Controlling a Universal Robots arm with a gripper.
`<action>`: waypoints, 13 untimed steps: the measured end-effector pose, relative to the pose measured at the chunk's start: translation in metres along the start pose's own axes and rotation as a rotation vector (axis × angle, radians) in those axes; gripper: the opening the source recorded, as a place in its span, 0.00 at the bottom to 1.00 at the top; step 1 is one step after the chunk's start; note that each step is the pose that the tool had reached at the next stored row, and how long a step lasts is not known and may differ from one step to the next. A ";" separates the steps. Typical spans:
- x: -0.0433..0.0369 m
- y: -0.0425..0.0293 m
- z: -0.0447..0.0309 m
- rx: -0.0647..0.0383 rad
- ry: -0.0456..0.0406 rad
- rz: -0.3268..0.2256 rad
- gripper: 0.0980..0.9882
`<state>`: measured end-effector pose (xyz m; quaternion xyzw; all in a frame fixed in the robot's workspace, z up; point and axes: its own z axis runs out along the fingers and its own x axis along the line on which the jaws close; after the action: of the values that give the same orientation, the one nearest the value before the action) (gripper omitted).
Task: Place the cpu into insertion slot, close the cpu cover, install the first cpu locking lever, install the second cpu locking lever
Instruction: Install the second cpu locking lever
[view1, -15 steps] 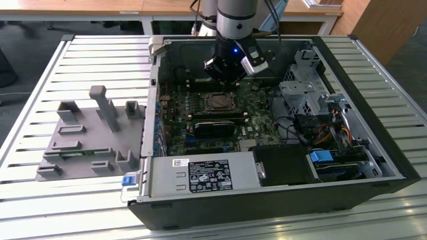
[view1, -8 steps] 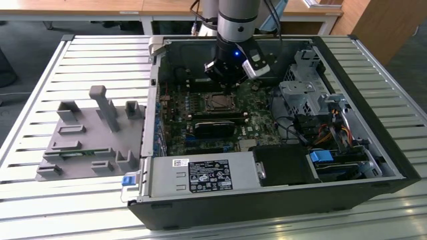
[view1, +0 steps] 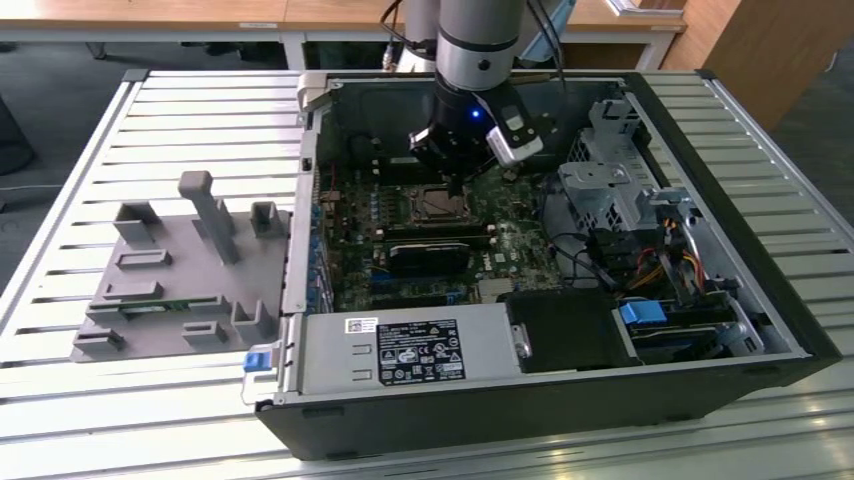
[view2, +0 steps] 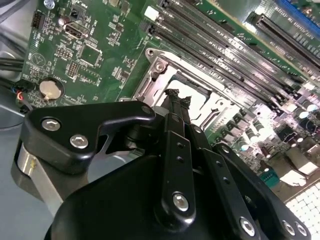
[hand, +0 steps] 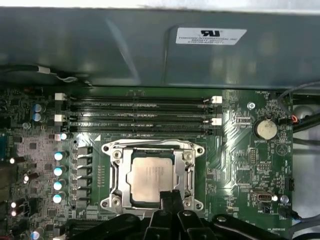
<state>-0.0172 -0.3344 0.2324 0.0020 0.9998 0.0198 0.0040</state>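
The cpu (hand: 150, 179) is seen seated in the socket, framed by the cpu cover (hand: 116, 175). The closed, apparently empty hand (hand: 170, 196) is poised at its edge; pressure is best applied gently.

The exterior view looks down at a slant from above the near side, well back, taking in the whole open case (view1: 747, 330) on the slatted table (view1: 80, 420). The first wrist view faces straight down, close over the socket (hand: 152, 175) and board (hand: 240, 150). The second wrist view looks obliquely along the gripper (view2: 176, 97), very close. Both wrist views share the socket, memory slots (hand: 140, 114) and coin cell (hand: 265, 129).
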 end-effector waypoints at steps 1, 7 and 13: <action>-0.0003 -0.0002 -0.0001 0.000 0.0053 0.000 0.01; -0.0004 -0.0060 -0.0004 0.000 0.0109 0.000 0.01; -0.0005 -0.0156 -0.0008 0.000 0.0109 0.000 0.01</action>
<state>-0.0167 -0.3501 0.2325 0.0021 0.9998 0.0201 -0.0014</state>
